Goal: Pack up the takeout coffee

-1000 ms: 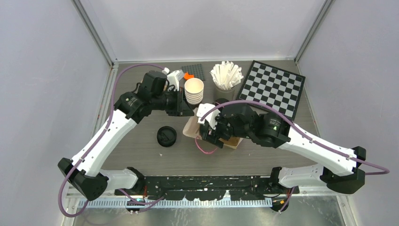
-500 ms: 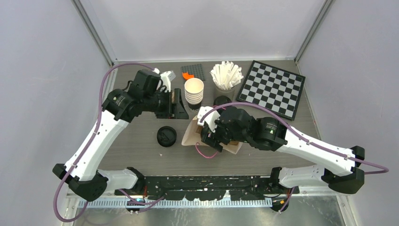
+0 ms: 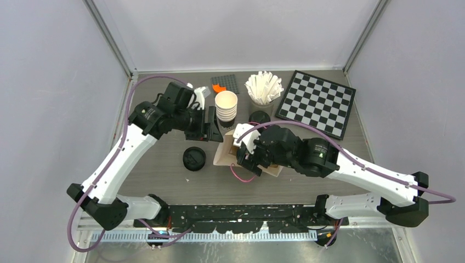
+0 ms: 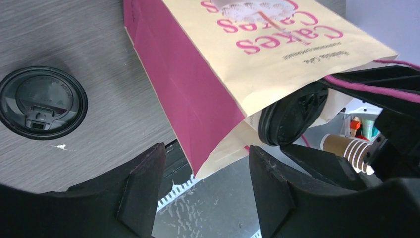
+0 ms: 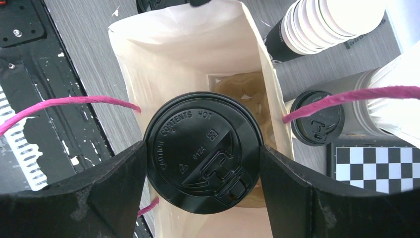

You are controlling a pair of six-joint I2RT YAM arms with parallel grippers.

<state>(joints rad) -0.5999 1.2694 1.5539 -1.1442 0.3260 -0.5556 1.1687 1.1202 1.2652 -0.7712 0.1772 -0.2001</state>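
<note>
Right gripper (image 5: 203, 163) clamped on a lidded takeout coffee (image 5: 200, 148) held in the mouth of the open paper bag (image 5: 163, 44), left gripper (image 4: 203, 183) spread empty beside it; packing seems unfinished, another black-lidded cup (image 3: 194, 158) standing on the counter (image 3: 164, 181).

Pink "Cakes" stands upside down on the paper bag (image 4: 277, 64). The coffee cup lid (image 5: 203, 158) reads "CONTENTS HOT" toward ten o'clock, and possibly "0124" near its centre.

top: overhead, far | wrists: close (both see bag (image 4: 208, 74))
</note>
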